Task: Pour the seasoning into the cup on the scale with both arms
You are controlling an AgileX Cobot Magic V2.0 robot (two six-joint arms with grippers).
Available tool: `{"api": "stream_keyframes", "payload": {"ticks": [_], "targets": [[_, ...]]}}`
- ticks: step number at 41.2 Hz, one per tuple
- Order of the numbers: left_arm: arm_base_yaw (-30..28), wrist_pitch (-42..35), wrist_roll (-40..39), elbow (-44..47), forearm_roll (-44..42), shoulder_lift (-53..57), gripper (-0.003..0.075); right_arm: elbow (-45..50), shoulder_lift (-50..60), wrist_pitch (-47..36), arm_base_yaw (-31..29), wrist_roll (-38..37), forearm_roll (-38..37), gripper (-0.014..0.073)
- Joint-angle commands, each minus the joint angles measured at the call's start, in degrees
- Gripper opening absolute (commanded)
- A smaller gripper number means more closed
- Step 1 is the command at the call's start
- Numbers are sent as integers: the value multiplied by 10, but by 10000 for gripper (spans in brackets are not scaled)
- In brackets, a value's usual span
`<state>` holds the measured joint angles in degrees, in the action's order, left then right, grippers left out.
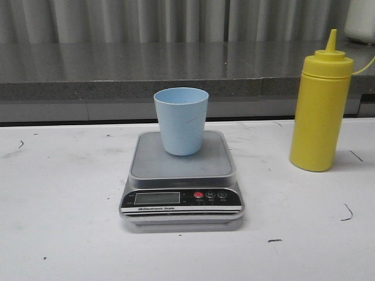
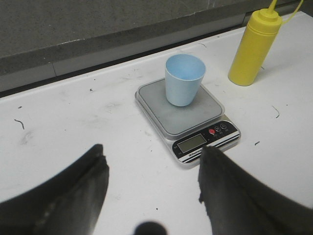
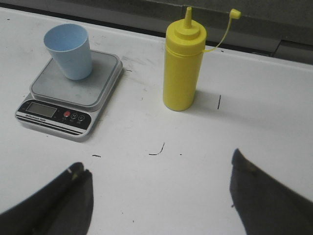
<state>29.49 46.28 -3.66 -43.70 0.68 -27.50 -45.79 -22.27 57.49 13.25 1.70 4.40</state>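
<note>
Pale blue plastic marks the cup, which stands upright on the rear part of the steel platform of the digital kitchen scale in the front view. The scale sits near the middle of the white table, its black panel with LCD display and red and grey buttons facing the camera. To the right, well apart from the scale, the yellow squeeze bottle of seasoning stands upright on the table, its pointed nozzle up and a thin yellow strap trailing off to the right. A grey speckled ledge runs behind the table. Neither gripper shows in this view.

From the left wrist view, the left gripper hangs above bare table short of the scale, its two dark fingers spread wide apart and holding nothing. Beyond them lie the scale with the cup on it, and further off the seasoning bottle.

From the right wrist view, the right gripper likewise has its fingers wide apart and empty over the table. The seasoning bottle stands ahead between them, its tethered cap dangling on the strap, nozzle uncovered. The scale and cup sit beside it, apart from the bottle.
</note>
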Motion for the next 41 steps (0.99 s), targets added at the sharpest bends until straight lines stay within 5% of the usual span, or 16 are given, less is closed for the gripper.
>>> {"api": "stream_keyframes", "payload": {"ticks": [1,9,13,16,22,27,29,41], "targets": [[0,-47,-3,-13,1,-2,407,-13,-6,-36,2,5,1,592],[0,-47,-3,-13,1,-2,407,-13,-6,-37,2,5,-5,588],[0,-47,-3,-13,1,-2,406,-13,-6,-37,2,5,-5,518],[0,-47,-3,-13,1,-2,370,-13,-6,-37,2,5,-5,394],[0,-47,-3,-13,1,-2,173,-13,-6,-37,2,5,-5,99],[0,-47,-3,-13,1,-2,-15,-13,-6,-37,2,5,-5,-71],[0,-47,-3,-13,1,-2,-20,-13,-6,-37,2,5,-5,-128],[0,-47,-3,-13,1,-2,-20,-13,-6,-36,2,5,-5,-122]]}}
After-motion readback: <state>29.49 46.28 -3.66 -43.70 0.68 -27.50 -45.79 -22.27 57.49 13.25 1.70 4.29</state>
